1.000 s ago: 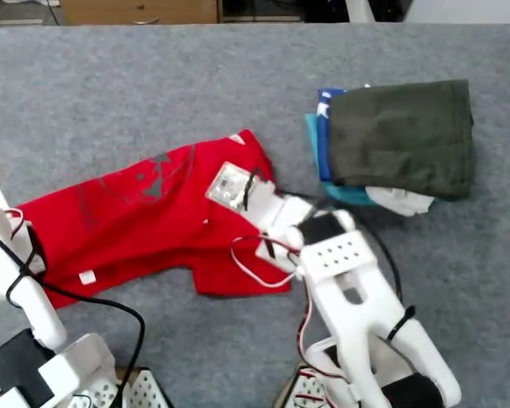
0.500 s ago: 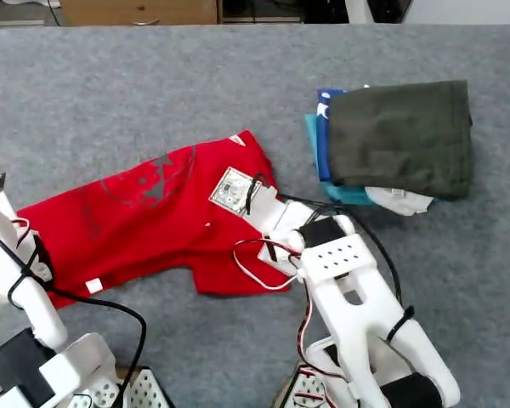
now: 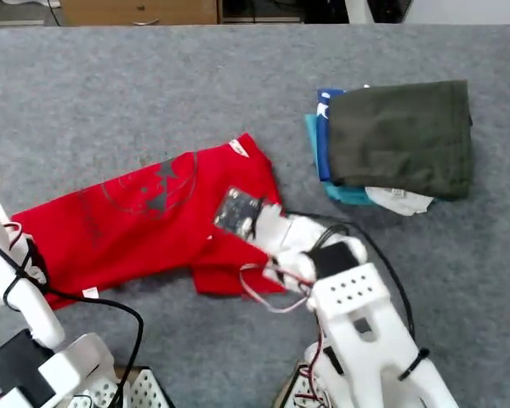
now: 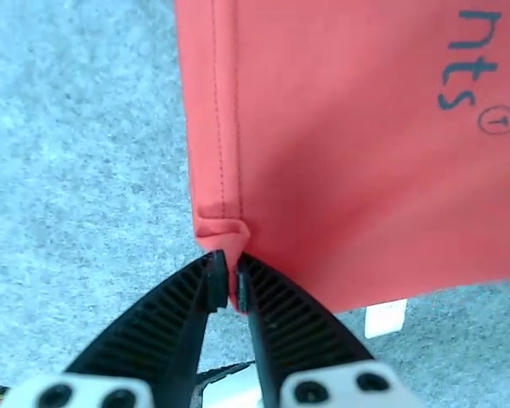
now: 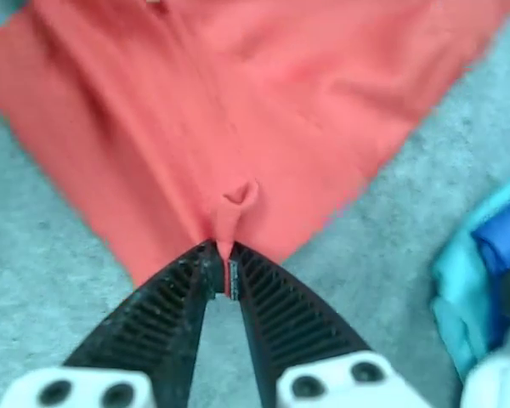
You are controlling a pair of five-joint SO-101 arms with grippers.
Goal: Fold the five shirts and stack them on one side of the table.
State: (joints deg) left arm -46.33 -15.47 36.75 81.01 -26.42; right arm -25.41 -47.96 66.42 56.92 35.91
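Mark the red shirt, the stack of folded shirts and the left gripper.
red shirt (image 3: 144, 221), high view, middle of its body.
stack of folded shirts (image 3: 399, 136), high view, dark green top shirt.
left gripper (image 4: 229, 280), left wrist view, between its fingertips.

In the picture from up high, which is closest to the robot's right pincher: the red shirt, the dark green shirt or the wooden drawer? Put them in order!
1. red shirt: pinched in the right gripper, so nearest.
2. dark green shirt: folded, off to the right.
3. wooden drawer: at the far back, farthest.
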